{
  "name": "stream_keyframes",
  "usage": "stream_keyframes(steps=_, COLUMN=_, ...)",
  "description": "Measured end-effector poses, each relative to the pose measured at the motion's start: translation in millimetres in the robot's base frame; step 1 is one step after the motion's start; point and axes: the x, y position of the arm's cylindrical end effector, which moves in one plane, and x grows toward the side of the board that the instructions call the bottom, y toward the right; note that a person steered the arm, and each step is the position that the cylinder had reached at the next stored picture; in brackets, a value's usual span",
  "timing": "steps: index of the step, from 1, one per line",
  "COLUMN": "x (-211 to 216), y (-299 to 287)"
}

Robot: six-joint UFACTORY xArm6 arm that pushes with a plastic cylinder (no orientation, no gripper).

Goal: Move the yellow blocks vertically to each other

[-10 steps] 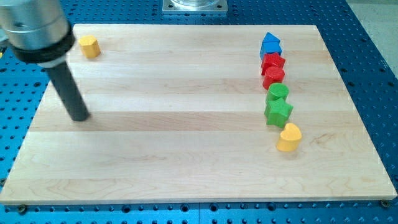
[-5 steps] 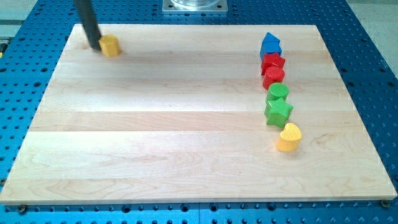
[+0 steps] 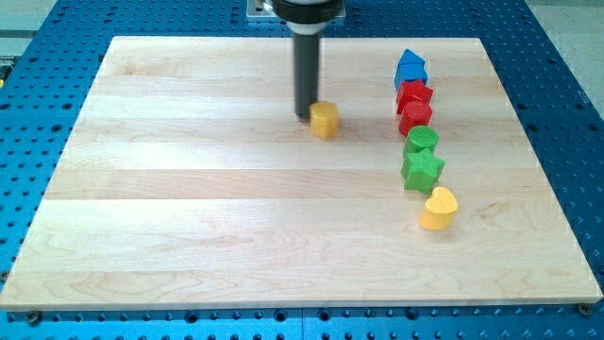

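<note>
Fingers are not part of this arm, so nothing is gripped; it ends in a dark rod whose lower end, my tip [image 3: 305,115], rests on the worktop [image 3: 189,189] and touches the left side of a small yellow block [image 3: 325,120], roughly hexagonal in shape. That block lies a little right of the worktop's centre line, toward the far edge. Well to its right runs a column of blocks from far to near: a blue triangular block with another blue block right in front of it, two red blocks [image 3: 414,95] [image 3: 415,117] pressed together, a green round block [image 3: 422,142], and a green star-shaped block [image 3: 422,170]. Just beyond the near end of that column, slightly to the right, sits the yellow heart-shaped block [image 3: 438,209], close to the green star. The two yellow blocks are well apart, the heart nearer and further right.
</note>
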Motion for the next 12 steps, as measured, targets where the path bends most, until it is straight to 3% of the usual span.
stream_keyframes(steps=1, x=86, y=26)
stream_keyframes(steps=2, x=101, y=36)
stream_keyframes(steps=3, x=62, y=19)
stream_keyframes(steps=4, x=50, y=53)
stream_keyframes(steps=5, x=72, y=89)
stream_keyframes(steps=7, x=182, y=71)
stream_keyframes(steps=9, x=206, y=34)
stream_keyframes(steps=12, x=224, y=108)
